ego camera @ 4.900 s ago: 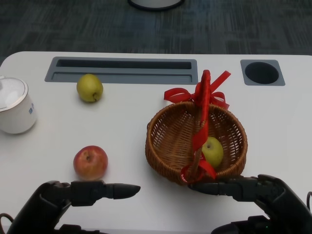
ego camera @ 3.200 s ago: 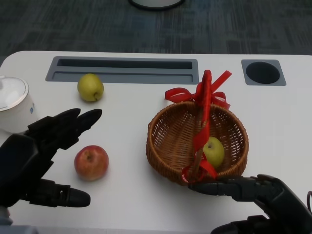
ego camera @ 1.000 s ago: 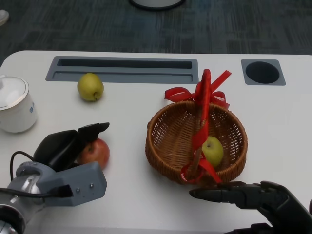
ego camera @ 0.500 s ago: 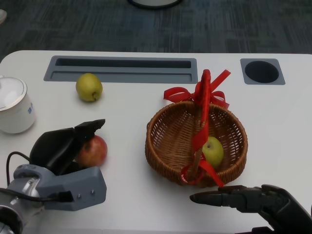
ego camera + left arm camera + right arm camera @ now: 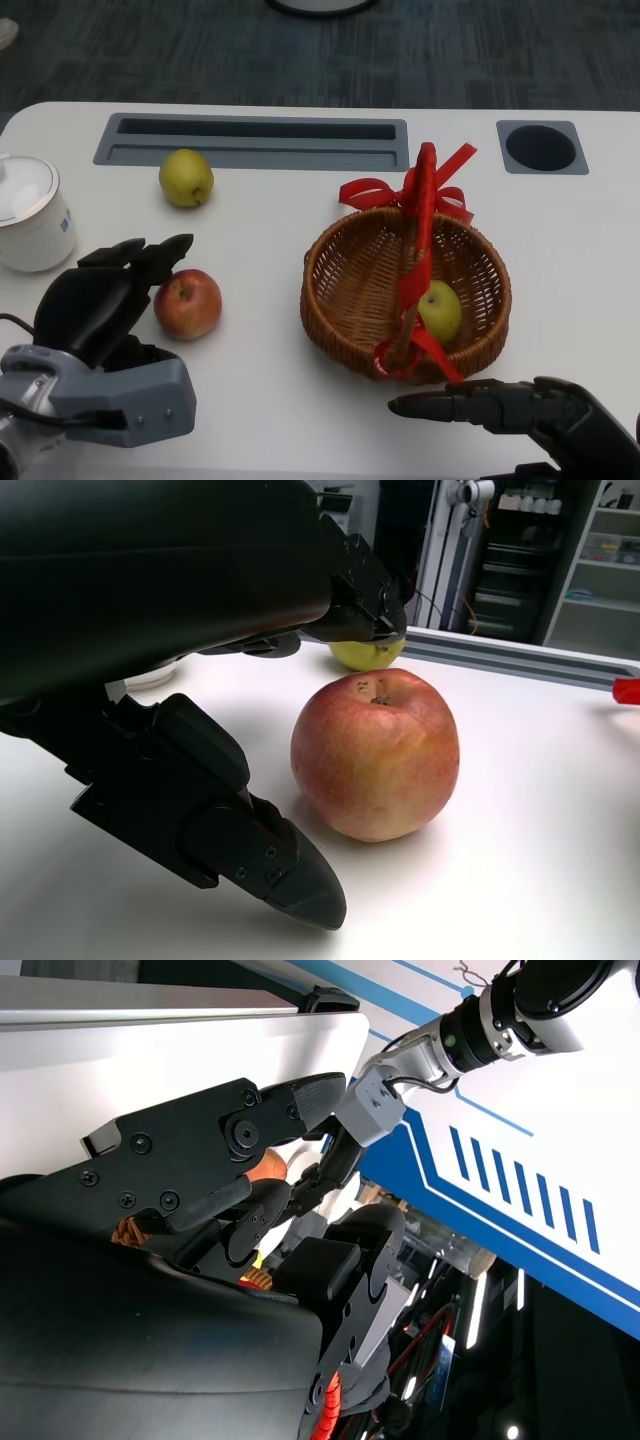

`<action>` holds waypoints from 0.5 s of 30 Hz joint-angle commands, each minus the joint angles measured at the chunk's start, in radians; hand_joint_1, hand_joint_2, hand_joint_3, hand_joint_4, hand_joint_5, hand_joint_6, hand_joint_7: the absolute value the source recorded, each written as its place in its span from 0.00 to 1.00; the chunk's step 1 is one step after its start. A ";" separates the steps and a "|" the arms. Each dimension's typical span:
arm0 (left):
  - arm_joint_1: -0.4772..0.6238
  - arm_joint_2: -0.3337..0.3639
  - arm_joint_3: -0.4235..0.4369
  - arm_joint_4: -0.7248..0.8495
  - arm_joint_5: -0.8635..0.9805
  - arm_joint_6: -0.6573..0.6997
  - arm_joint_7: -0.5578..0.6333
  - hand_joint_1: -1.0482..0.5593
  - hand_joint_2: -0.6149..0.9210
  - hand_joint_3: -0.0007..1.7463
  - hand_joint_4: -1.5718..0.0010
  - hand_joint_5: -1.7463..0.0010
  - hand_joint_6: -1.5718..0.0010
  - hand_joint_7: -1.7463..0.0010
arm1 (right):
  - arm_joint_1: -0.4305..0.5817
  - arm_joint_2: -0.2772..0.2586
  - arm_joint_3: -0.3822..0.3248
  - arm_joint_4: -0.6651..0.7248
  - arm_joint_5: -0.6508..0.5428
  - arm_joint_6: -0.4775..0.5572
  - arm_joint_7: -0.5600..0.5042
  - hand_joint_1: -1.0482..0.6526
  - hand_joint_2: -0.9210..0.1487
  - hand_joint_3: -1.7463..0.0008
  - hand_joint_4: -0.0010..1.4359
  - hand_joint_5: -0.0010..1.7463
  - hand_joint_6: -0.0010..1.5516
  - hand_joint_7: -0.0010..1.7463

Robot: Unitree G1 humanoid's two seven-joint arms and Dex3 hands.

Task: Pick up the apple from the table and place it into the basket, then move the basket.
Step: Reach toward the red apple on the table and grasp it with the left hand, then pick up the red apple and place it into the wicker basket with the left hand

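Note:
The red apple [image 5: 187, 303] stands on the white table, left of the wicker basket [image 5: 345, 345]. My left hand [image 5: 100, 300] is just to the apple's left with its fingers spread and nothing in it. In the left wrist view the red apple [image 5: 375, 752] sits between the fingers [image 5: 300, 570] above and the thumb [image 5: 250, 850] below, with a gap on both sides. The basket has a handle wrapped in red ribbon [image 5: 418, 225] and holds a green apple [image 5: 438, 310]. My right hand [image 5: 500, 408] lies flat at the basket's near side, fingers stretched out and holding nothing.
A second green apple [image 5: 186, 177] lies at the back left. A white mug [image 5: 30, 215] stands by the left edge. A grey recessed slot [image 5: 250, 143] and a round hole [image 5: 541, 147] run along the far side of the table.
My left hand's fingers have come off the red apple's left side and spread apart, so the whole apple now shows. The right hand and basket have stayed put.

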 commanded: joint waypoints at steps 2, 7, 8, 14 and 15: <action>-0.023 -0.025 0.007 0.045 -0.016 0.053 -0.029 0.14 0.85 0.00 0.84 1.00 0.84 1.00 | 0.005 -0.018 -0.012 -0.005 0.003 0.003 -0.002 0.41 0.11 1.00 0.58 0.00 0.49 0.00; -0.058 -0.063 0.019 0.092 -0.045 0.096 -0.105 0.17 0.85 0.00 0.84 1.00 0.84 1.00 | 0.012 -0.017 -0.017 -0.017 -0.005 0.001 -0.010 0.41 0.12 1.00 0.58 0.00 0.49 0.00; -0.065 -0.070 0.020 0.099 -0.050 0.102 -0.117 0.17 0.85 0.00 0.84 1.00 0.84 1.00 | 0.014 -0.017 -0.018 -0.019 -0.010 0.001 -0.013 0.41 0.12 1.00 0.58 0.00 0.49 0.00; -0.098 -0.107 0.032 0.129 -0.070 0.126 -0.160 0.13 0.86 0.00 0.83 1.00 0.84 1.00 | 0.030 -0.021 -0.020 -0.035 -0.026 0.003 -0.026 0.41 0.12 1.00 0.58 0.00 0.49 0.00; -0.102 -0.111 0.036 0.132 -0.075 0.126 -0.168 0.14 0.86 0.00 0.83 1.00 0.84 1.00 | 0.033 -0.022 -0.020 -0.039 -0.027 0.006 -0.028 0.41 0.12 1.00 0.57 0.00 0.49 0.00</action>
